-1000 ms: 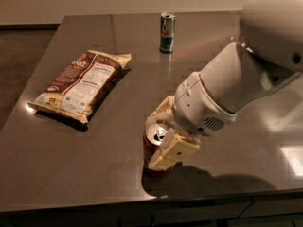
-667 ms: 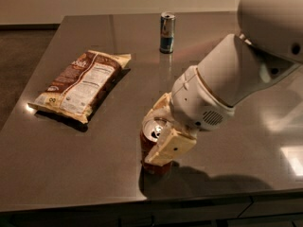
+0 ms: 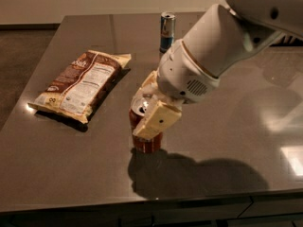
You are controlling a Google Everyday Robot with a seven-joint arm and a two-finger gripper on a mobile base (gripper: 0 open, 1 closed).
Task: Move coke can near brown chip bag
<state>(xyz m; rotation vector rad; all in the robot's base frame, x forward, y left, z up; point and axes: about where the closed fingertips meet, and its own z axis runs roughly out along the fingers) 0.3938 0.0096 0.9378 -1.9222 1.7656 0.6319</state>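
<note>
- Shifting left since a second ago, the gripper (image 3: 144, 112) and the coke can (image 3: 147, 144) are now sitting closer to the brown chip bag (image 3: 83, 86); the bag itself is lying where it was.
- Taking up most of the view, the dark, glossy table (image 3: 71, 169) is carrying the bag and the blue-and-silver can and catching light patches on its right side.
- Reaching in from the upper right, the white arm (image 3: 213, 46) is slanting down toward the table's middle and casting a wide shadow (image 3: 189, 174) on the near surface.
- Lying flat on the left part of the table, the brown chip bag is showing its white label panel, with its long side running diagonally.
- Clamping the coke can from either side, the gripper is pressing one cream finger (image 3: 157, 119) across the front of the can.
- Standing upright, the coke can is staying right of the bag and near it, not touching; its base is off the table.
- Standing upright near the far edge, the blue-and-silver can (image 3: 167, 31) is sitting well apart from the coke can.
</note>
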